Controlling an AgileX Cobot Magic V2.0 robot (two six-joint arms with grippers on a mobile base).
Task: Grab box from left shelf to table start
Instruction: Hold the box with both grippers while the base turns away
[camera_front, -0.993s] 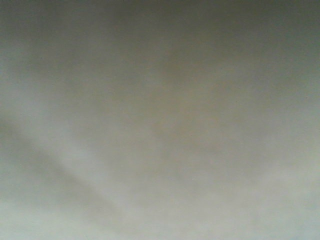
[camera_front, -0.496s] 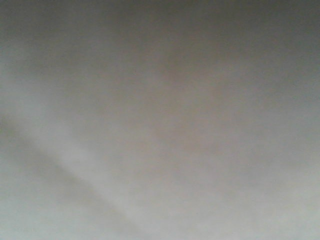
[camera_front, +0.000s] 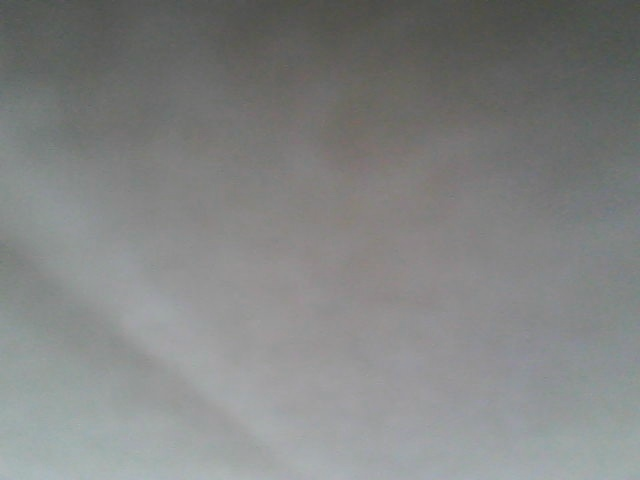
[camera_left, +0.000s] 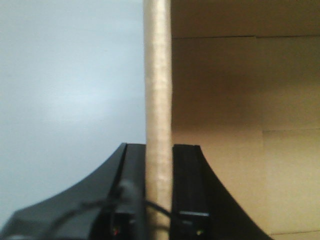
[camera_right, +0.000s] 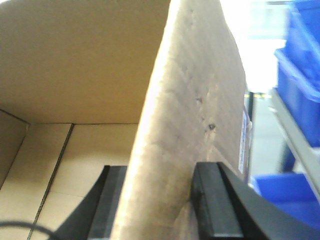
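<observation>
The box (camera_left: 158, 100) is held by both arms at its upper rim. In the left wrist view one cardboard wall runs as a vertical strip up the middle of the frame, with the brown inside of the box filling the right half. The left gripper (camera_left: 159, 155) is closed narrow on that wall, one black finger on each face. In the right wrist view another wall rises through the centre, the box floor and its seams showing at lower left. The right gripper (camera_right: 161, 170) pinches this wall the same way, one finger inside and one outside.

To the left of the wall in the left wrist view lies a plain pale surface (camera_left: 65, 90); I cannot tell whether it is the table. At the right edge of the right wrist view stand blue bins (camera_right: 300, 75) on a grey shelf rail (camera_right: 295, 132), beside the box and apart from it. The front view is a featureless grey blur.

The grasp looks done. Whether the box rests on anything cannot be seen, so carrying, setting down on the table and letting go appear to remain.
</observation>
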